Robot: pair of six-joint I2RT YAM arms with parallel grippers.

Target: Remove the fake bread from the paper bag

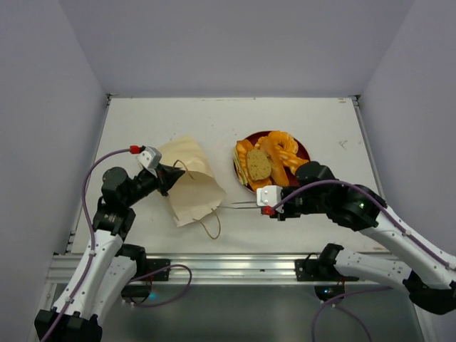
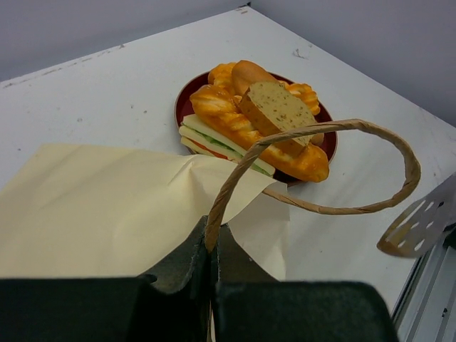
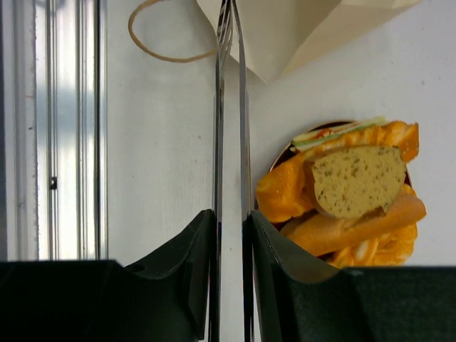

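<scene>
The paper bag [image 1: 191, 182] is held up over the table, left of centre. My left gripper [image 1: 169, 178] is shut on one of its twisted loop handles [image 2: 342, 128], pinched between the jaws of that gripper [image 2: 210, 246]. The fake bread [image 1: 271, 160] is piled on a red plate [image 1: 304, 151]: a braided loaf, a sandwich and a brown slice [image 2: 274, 107]. My right gripper [image 1: 269, 206] is shut on thin metal tongs [image 3: 219, 107]. The tongs point left and their tips reach the bag's near corner [image 3: 306, 28]. Nothing is between the tong tips.
The bag's second handle [image 1: 211, 226] hangs loose over the table near the front edge. An aluminium rail [image 1: 235, 267] runs along that edge. Grey walls close in the table on three sides.
</scene>
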